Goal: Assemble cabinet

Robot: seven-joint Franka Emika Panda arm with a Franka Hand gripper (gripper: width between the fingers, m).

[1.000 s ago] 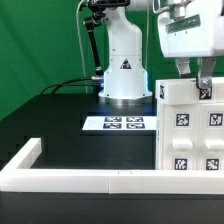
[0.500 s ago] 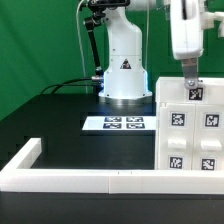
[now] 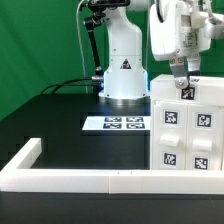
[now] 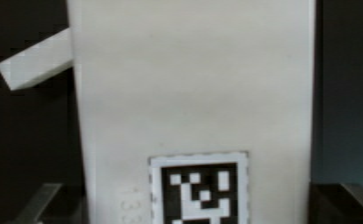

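Your gripper (image 3: 184, 78) pinches the cabinet's (image 3: 186, 128) top edge at the exterior view's right, by the rim bar (image 3: 90, 180). It looks rigid, smooth, probably slippery; grip flat walls squarely.

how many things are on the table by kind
cabinet body: 1
marker board: 1
rim bar: 1
robot base: 1
total: 4

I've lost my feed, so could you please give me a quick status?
Hand at cabinet top, fingers straddling it; grip unclear. Cabinet upright against rim bar. Nothing in the way.
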